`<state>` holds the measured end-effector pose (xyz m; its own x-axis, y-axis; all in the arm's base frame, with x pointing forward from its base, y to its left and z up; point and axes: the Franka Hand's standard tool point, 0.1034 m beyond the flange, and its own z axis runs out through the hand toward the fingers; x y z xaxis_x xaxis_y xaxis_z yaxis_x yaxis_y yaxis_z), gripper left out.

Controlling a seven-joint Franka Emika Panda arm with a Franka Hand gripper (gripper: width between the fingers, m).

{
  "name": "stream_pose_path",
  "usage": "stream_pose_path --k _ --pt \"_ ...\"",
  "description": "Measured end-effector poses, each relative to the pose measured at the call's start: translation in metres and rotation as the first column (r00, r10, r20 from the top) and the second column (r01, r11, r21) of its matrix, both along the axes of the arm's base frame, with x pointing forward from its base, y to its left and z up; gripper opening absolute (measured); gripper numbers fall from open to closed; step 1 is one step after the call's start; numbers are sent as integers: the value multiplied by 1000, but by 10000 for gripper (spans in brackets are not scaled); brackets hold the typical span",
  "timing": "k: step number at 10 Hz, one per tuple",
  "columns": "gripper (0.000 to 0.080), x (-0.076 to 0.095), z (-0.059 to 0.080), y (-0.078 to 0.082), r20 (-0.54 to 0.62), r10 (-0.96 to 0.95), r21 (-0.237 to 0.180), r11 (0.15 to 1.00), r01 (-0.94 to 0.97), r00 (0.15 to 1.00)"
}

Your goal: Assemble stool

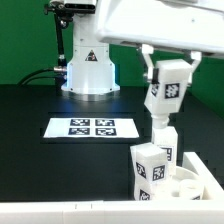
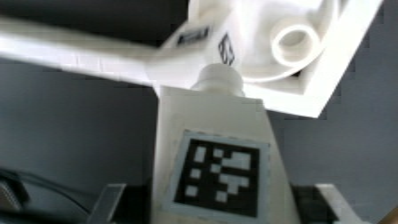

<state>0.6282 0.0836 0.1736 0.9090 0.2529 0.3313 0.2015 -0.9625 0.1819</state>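
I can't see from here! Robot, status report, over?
Gripper shut on a tagged leg, held upright. Leg tip above the round seat. Another leg already standing in the seat. Nothing blocking.

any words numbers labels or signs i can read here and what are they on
No words or numbers are readable.
Black warning triangle on the arm's base: symbol too small to read.
Square tag codes, no text, on the marker board, the leg in the claw, and a leg on the seat.

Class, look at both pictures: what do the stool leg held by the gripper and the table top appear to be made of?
Stool leg: seemingly white plastic, smooth and matte, with evenly moulded edges; its black-and-white tag looks printed. Table top: dark and dull, hardly reflecting; possibly a mat or coated board, but unclear.
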Motion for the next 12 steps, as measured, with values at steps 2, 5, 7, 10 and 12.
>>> stream_pose_path --k 2,5,7,10,12 --pt "321 8 -12 39 4 75 -49 996 -75 997" --pt "321 8 -13 36 -1 72 -43 997 -72 997" --pt "321 3 -27 43 24 76 -26 997 -75 997" --pt "321 4 -46 39 23 92 -38 995 -91 995" --pt "321 1 -59 39 18 102 -45 994 -101 995"
